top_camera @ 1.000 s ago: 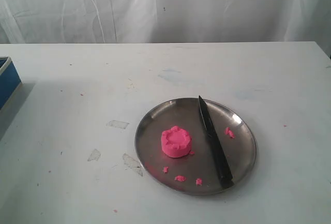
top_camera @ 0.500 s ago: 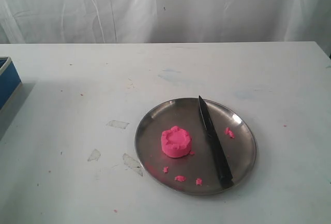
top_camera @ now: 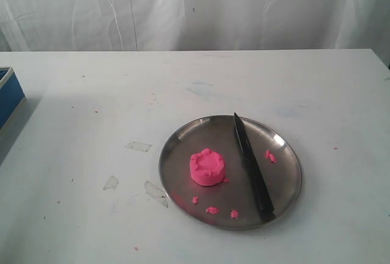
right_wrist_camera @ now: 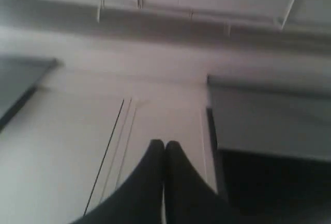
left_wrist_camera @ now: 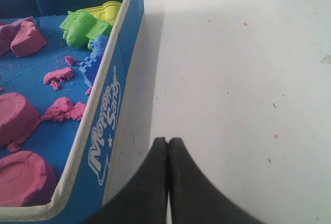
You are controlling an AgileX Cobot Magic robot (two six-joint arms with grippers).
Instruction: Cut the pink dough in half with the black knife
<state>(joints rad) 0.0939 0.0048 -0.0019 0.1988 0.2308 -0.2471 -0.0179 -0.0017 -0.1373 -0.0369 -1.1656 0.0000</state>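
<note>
Nothing has moved: dough (top_camera: 207,167) whole on the plate (top_camera: 207,131), knife (top_camera: 252,169) untouched at its 3 o'clock; left gripper (left_wrist_camera: 167,141) and right gripper (right_wrist_camera: 164,143) both pinched closed, empty; cutting not begun.

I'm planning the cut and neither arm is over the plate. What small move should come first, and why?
Probably bring the right gripper, shut and out of the exterior view, toward the black knife: it lies untouched on the plate, right of the whole pink dough.
</note>
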